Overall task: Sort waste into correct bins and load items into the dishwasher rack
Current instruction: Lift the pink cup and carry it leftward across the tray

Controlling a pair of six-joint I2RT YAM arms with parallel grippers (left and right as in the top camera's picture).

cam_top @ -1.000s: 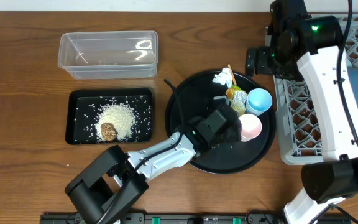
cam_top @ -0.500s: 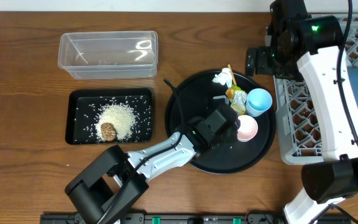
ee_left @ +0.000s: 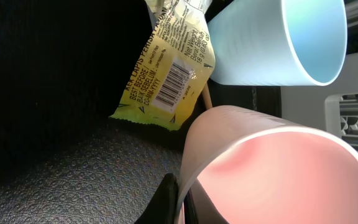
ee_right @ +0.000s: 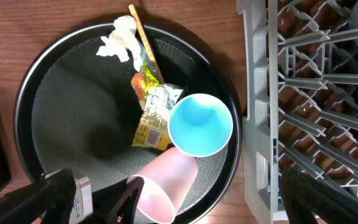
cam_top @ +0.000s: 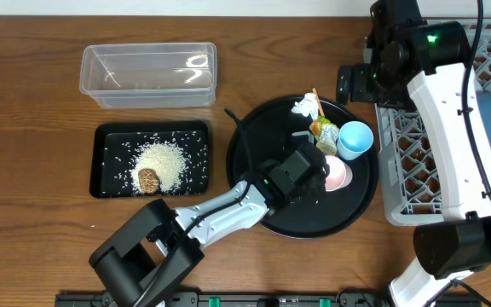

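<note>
step: gripping pink cup for loading | left hand: clamped on cup rim | cup: tipped over on round tray, just beside blue cup and wrapper | right hand: spread apart, empty, near rack | next: lift clear of wrapper, carry to rack

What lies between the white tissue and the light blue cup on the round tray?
The printed wrapper lies there, with the wooden chopstick at its upper end; the right wrist view shows this.

Black tray on seemingly wooden table
</note>
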